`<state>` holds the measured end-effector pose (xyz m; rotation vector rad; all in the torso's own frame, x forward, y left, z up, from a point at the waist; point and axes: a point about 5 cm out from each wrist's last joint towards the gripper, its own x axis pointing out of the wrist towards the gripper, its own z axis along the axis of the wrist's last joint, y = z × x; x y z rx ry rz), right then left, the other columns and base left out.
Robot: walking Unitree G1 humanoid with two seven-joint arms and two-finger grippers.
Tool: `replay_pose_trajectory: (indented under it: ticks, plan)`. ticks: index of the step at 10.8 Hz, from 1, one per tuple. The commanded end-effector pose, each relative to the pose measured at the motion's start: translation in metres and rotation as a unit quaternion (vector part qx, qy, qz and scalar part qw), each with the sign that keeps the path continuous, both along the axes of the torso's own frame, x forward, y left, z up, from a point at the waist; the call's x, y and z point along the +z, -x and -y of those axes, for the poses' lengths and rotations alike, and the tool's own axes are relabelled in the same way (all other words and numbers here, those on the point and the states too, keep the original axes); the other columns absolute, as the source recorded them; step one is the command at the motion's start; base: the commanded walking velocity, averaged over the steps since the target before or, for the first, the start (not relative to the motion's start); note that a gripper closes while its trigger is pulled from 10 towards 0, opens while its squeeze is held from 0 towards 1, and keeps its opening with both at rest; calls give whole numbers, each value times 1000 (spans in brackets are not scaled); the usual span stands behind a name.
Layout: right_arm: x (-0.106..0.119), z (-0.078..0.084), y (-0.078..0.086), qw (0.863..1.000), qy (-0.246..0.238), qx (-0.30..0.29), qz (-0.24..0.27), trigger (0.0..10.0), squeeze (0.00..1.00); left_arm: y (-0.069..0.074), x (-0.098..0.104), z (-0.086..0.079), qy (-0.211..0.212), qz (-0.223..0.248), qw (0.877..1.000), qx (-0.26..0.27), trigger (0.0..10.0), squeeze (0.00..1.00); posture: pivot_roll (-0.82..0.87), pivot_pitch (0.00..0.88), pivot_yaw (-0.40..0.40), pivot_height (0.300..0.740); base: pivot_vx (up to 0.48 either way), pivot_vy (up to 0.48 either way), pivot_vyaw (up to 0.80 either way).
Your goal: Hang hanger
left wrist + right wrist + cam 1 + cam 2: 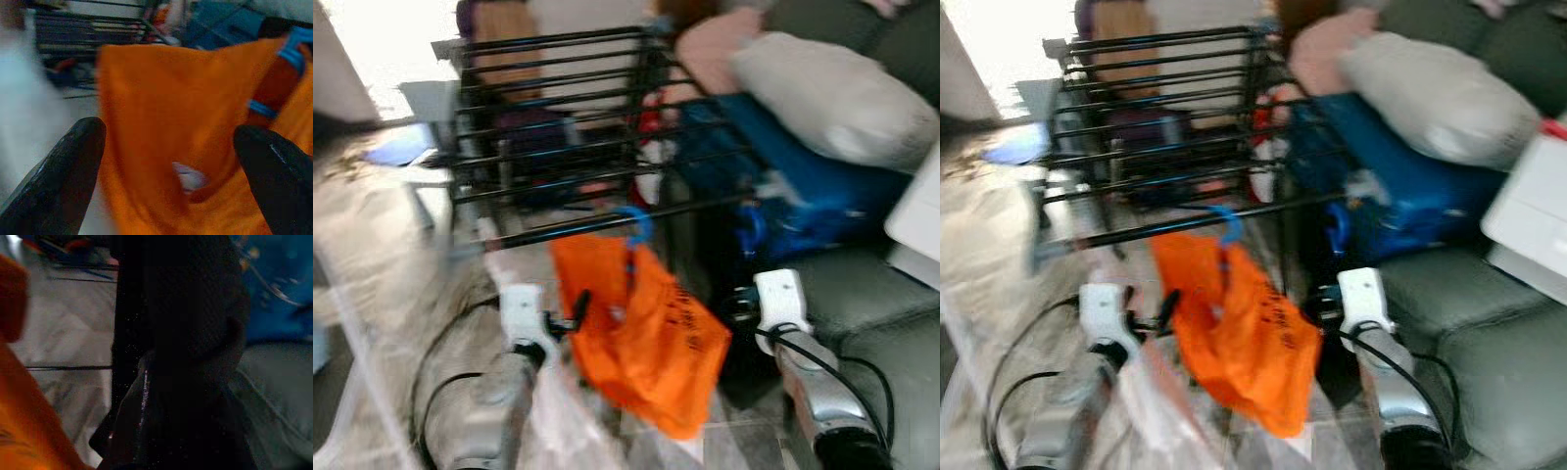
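An orange garment (641,328) hangs on a blue hanger (634,223), whose hook sits over the front bar of a black drying rack (558,108). My left gripper (570,318) is at the garment's left edge. In the left wrist view it (168,181) is open, with the orange cloth (161,117) and a piece of the blue hanger (298,46) just beyond its fingertips. My right gripper (749,305) is low on the garment's right, at a black garment hanging from the rack. The right wrist view is dark, with orange cloth (19,396) at one edge. The eye views are blurred.
A grey-green sofa (871,304) stands on the right with a beige pillow (832,98), a blue suitcase (783,176) and a white box (915,220) on it. A white garment hangs from the rack by my left arm. Pale tiled floor (382,255) stretches to the left.
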<state>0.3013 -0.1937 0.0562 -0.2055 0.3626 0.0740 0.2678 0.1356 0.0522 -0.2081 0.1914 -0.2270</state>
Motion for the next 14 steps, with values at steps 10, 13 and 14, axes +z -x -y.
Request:
replay_pose_trajectory:
  ticks: [10, 13, 14]
  plan:
    - [53, 12, -66, 997, -76, -27, -7, 10000, 0, 13, 10, -5, -19, -11, 1000, -16, 10000, 0, -142, 0, 66, 740, 0, 0, 0]
    - [49, 6, -71, 993, -98, -8, -58, 10000, 0, 14, 11, -5, -22, -16, 999, -17, 10000, 0, -135, 0, 57, 740, 0, 0, 0]
    - [48, 7, -72, 993, -100, -3, -69, 10000, 0, 15, 11, -6, -23, -20, 999, -17, 10000, 0, -132, 0, 52, 740, 0, 0, 0]
